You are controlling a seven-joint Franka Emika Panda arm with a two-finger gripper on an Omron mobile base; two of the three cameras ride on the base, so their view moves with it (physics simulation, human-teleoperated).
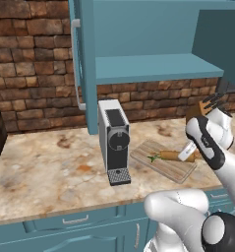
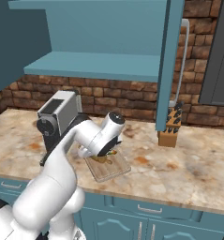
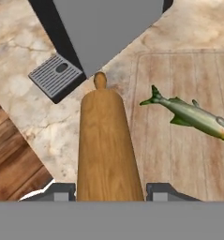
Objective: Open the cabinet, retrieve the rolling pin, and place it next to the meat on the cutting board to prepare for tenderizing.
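Note:
My gripper (image 3: 111, 190) is shut on the rolling pin (image 3: 106, 145), a light brown wooden cylinder whose knob end points away from the hand. The pin lies along the left edge of the cutting board (image 3: 179, 159), partly over the counter. To its right on the board lies the meat (image 3: 193, 116), a slim green fish-like piece, apart from the pin. In the left base view the gripper (image 1: 188, 152) holds the rolling pin (image 1: 171, 155) low over the cutting board (image 1: 163, 166). The cabinet (image 1: 153, 66) above stands open, its shelf bare.
A coffee machine (image 1: 114, 140) stands just left of the board, its drip tray (image 3: 55, 76) close to the pin's far end. A knife block (image 2: 170, 133) sits at the back right by the brick wall. The open cabinet door (image 1: 84, 64) hangs above the machine.

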